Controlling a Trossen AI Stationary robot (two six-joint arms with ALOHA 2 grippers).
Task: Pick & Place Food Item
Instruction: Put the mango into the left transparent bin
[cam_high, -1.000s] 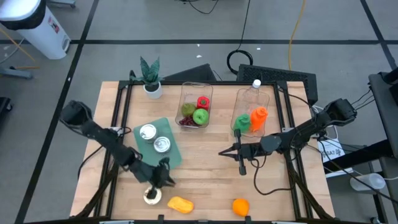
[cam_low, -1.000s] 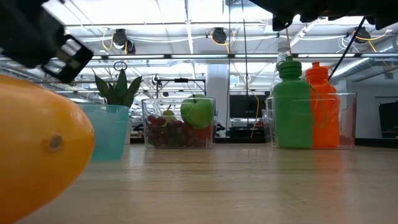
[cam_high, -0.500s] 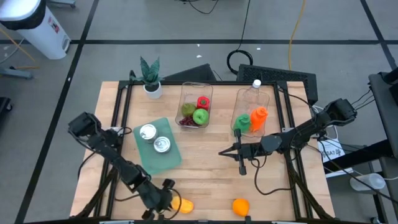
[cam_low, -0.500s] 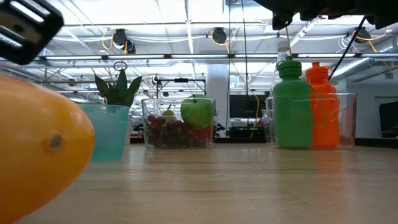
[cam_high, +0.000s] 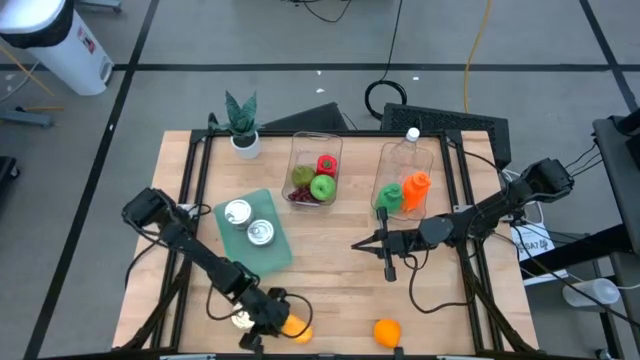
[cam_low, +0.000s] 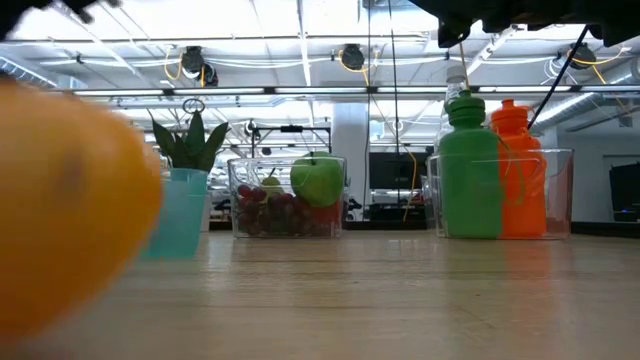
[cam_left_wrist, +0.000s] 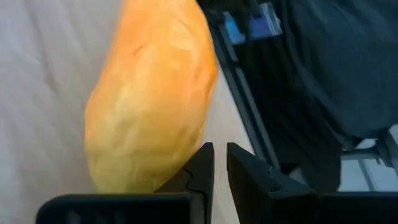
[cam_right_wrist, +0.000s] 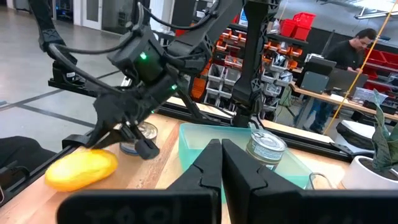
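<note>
Left wrist view: left hand (cam_left_wrist: 220, 171), fingers together, beside mango (cam_left_wrist: 149, 99).

Readable text: none in any view.
White bin (cam_high: 50, 40): a small red mark on its side, too small to read.
Cans (cam_right_wrist: 266, 149): no legible label.
Bottles (cam_low: 472, 170): no legible print.
</note>
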